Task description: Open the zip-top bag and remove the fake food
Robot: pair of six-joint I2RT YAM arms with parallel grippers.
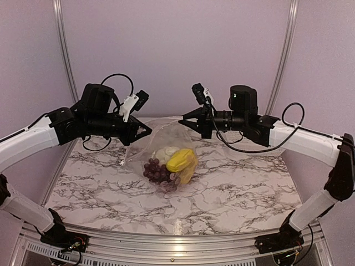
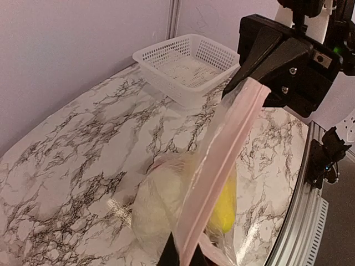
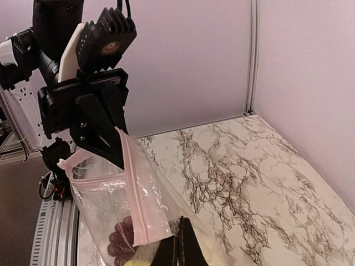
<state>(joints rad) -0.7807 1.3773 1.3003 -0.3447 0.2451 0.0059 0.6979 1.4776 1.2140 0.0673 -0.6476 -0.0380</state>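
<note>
The clear zip-top bag (image 1: 158, 141) hangs stretched between my two grippers, with its lower part resting on the marble table. My left gripper (image 1: 145, 131) is shut partway along its pink zip strip (image 2: 222, 160), and my right gripper (image 1: 184, 123) is shut on one end. Inside the bag lie a purple grape cluster (image 1: 157, 170), a yellow piece (image 1: 182, 160) and a pale leafy piece (image 1: 165, 153). In the left wrist view my fingers (image 2: 186, 254) pinch the strip. In the right wrist view my fingers (image 3: 178, 249) pinch the bag's edge, and a second strip (image 3: 97, 180) stands apart from the held one.
A white lattice basket (image 2: 188, 64) stands on the table near the back wall, beyond the right gripper in the left wrist view. The metal rail (image 1: 177, 246) runs along the table's near edge. Purple walls close the back and sides.
</note>
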